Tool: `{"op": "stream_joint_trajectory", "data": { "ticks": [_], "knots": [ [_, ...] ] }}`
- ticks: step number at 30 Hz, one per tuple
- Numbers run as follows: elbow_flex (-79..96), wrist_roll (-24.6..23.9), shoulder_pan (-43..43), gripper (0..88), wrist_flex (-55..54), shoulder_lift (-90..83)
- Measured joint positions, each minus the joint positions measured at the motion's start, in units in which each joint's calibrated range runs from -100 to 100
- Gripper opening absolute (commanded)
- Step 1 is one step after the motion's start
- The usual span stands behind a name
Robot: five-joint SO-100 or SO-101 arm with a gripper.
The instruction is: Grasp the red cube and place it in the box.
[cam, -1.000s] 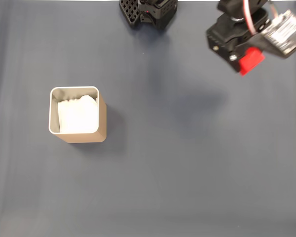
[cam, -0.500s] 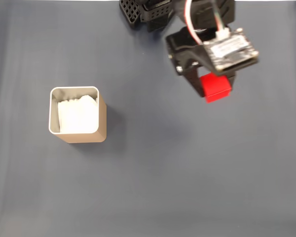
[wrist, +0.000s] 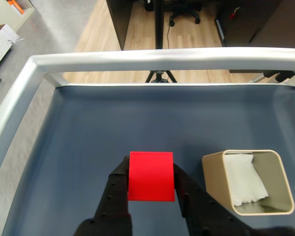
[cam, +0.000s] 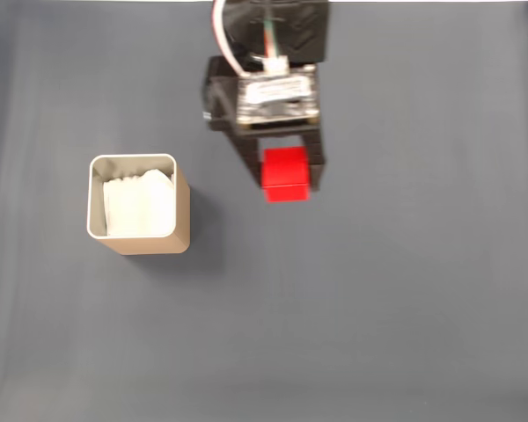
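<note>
- Dark blue-grey table surface [cam: 378, 308], matte, even lighting, soft shadows.
- Silver metal rail [wrist: 152, 60] frames the table's far edge and side.
- Beyond: light wood floor [wrist: 137, 34], black tripod [wrist: 159, 73], office chair base [wrist: 184, 17], dark furniture.

1. Arm base cropped by the top edge in the fixed view, above the gripper [cam: 286, 180].
2. Red cube [cam: 286, 174] clear of the camera board, between the jaw tips.
3. Jaw roots cut off at the wrist view's bottom edge.
4. Floor of the box [wrist: 214, 177], beside the jaws, masked by white lining.
</note>
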Motion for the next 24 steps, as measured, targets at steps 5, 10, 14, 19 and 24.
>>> {"op": "stream_joint_trajectory", "data": {
  "ticks": [5,10,14,19,24],
  "knots": [
    [-1.5,0.7,4.9,0.2,0.0,-1.4],
    [-2.4,1.7,9.4,0.2,0.2,-1.7],
    [-2.5,2.5,12.6,0.2,0.2,-1.8],
    [-2.5,3.1,16.2,0.2,0.2,-0.9],
    [-2.5,3.1,19.3,0.2,-1.1,1.8]
  ]
}}
